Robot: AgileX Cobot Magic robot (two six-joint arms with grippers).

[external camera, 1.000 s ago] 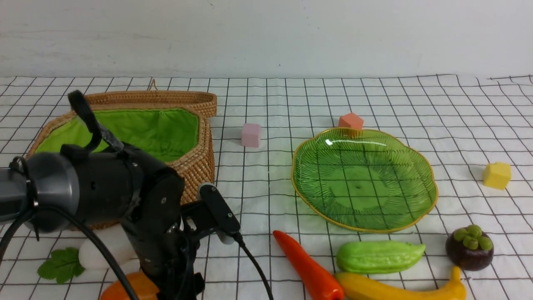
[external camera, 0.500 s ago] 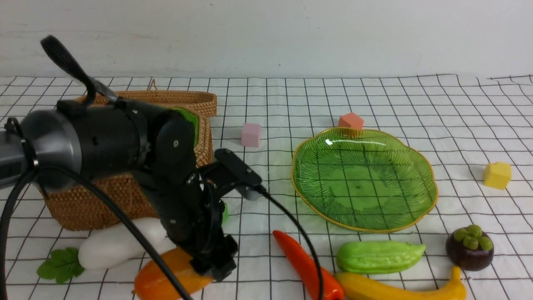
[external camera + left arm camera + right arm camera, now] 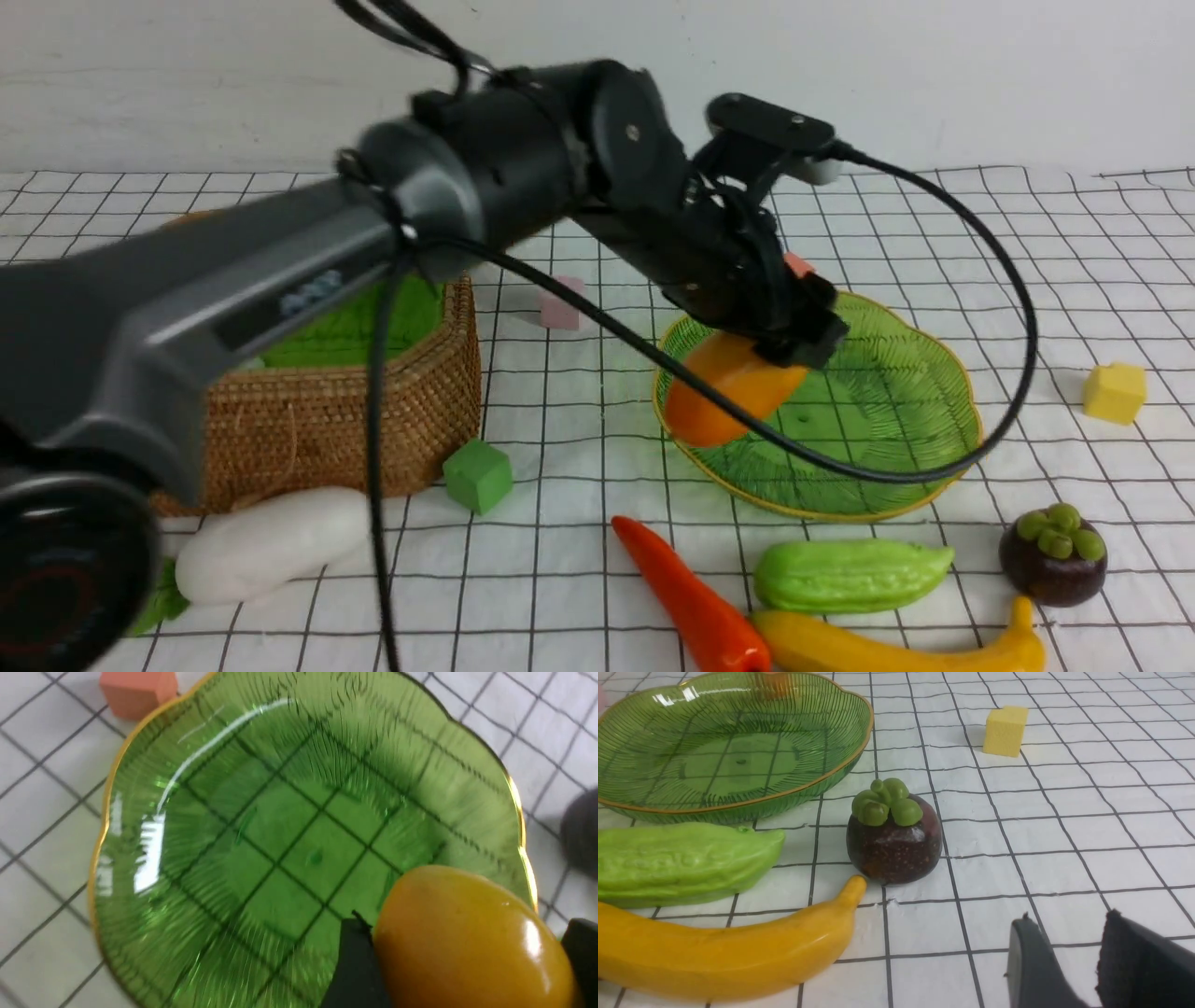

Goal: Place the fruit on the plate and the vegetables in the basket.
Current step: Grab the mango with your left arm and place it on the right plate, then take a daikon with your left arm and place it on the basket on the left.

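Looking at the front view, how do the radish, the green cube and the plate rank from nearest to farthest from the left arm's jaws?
1. Plate: right under the left jaws and the mango they hold.
2. Green cube: to the left, by the basket's front corner.
3. Radish: farthest left, in front of the basket.

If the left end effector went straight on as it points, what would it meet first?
Probably the plate, with the held mango touching its green floor first; nothing else seems to lie between.
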